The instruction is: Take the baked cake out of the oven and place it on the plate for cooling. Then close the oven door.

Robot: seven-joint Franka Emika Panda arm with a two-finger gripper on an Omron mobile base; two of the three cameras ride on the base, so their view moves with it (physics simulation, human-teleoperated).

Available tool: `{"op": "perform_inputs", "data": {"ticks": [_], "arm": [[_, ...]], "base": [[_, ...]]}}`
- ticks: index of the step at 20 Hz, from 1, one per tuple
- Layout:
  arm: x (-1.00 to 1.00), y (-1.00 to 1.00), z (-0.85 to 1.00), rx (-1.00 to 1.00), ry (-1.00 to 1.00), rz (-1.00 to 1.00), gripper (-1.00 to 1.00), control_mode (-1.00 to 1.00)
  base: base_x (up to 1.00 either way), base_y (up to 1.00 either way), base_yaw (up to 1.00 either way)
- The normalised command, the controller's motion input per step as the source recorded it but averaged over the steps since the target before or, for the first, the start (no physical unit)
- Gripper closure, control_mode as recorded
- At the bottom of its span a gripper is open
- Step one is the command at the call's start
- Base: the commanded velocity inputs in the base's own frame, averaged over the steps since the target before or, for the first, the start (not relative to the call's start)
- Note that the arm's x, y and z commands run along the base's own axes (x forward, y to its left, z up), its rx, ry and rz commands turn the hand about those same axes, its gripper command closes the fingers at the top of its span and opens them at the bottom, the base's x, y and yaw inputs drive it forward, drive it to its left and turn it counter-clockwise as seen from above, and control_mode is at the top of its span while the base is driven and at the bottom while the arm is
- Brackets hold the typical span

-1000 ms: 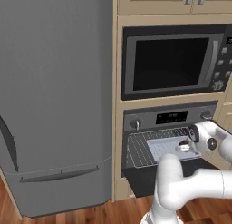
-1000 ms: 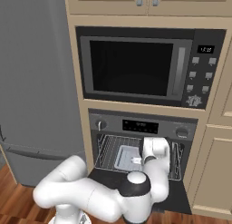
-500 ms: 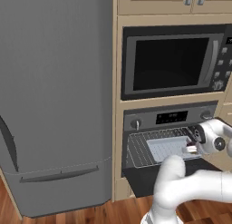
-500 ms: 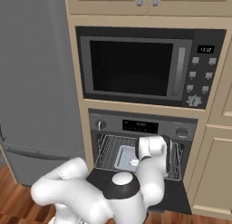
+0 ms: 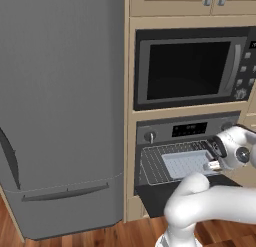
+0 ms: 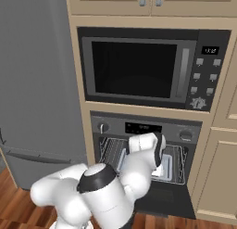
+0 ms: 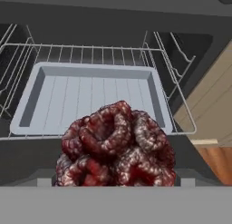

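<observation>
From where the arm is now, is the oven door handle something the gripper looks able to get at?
Probably not yet. The cake sits right at the gripper, apparently held, so the hand looks occupied. The oven door hangs open below the tray, its handle unseen.

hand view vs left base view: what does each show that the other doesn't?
Hand view: the lumpy dark reddish-brown cake, close up in front of the oven, and the pale grey tray's bare floor. Left base view: the tall grey fridge, the black microwave, and the oven's steel control panel with knobs. Both: the open built-in oven with its wire rack and the pale grey rectangular tray.
</observation>
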Motion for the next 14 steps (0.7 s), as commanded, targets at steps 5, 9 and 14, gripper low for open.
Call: {"op": "perform_inputs", "data": {"ticks": [5,9,14], "arm": [[-0.32,0.0,0.82,-0.03,0.23,-0.01,1.0,-1.0],[-0.37,0.0,0.74,-0.03,0.23,-0.01,1.0,-1.0],[-0.47,-0.09,0.75,0.0,0.2,-0.01,1.0,-1.0]], "base": [[0.0,0.0,0.0],[0.0,0.0,0.0],[0.0,0.0,0.0]]}}
